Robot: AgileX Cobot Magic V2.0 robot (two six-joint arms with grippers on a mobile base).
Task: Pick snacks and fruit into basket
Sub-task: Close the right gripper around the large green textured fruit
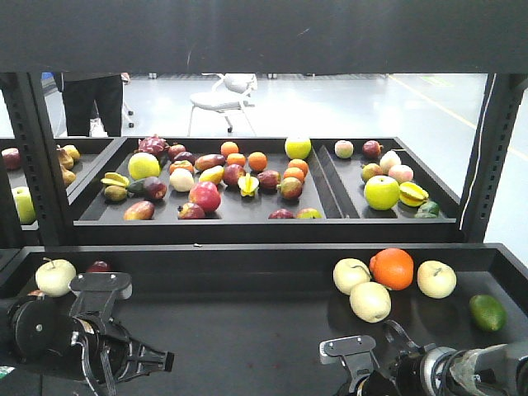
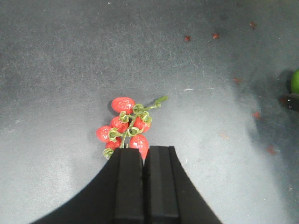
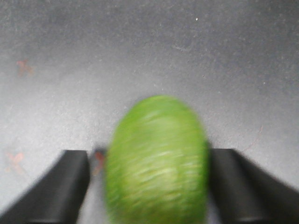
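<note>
A bunch of glossy red fruit [image 2: 125, 126] on a green stem lies on the dark grey shelf floor [image 2: 70, 70]. My left gripper [image 2: 143, 150] is shut, its tips right at the bunch's near end; whether they pinch it is hidden. A green fruit [image 3: 156, 161], blurred, sits between the wide-spread fingers of my right gripper [image 3: 148, 156]. It touches the right finger [image 3: 233, 182], with a gap to the left finger. The left wrist view catches this green fruit [image 2: 295, 80] at its right edge. The snacks and the basket are out of view.
On the lower shelf [image 1: 247, 330] are pale yellow apples [image 1: 370, 301], an orange [image 1: 392, 268], another apple [image 1: 55, 277] at the left and a green fruit [image 1: 487, 313] at the far right. The upper trays [image 1: 326, 194] hold many mixed fruits. Shelf posts [image 1: 487, 157] stand at both sides.
</note>
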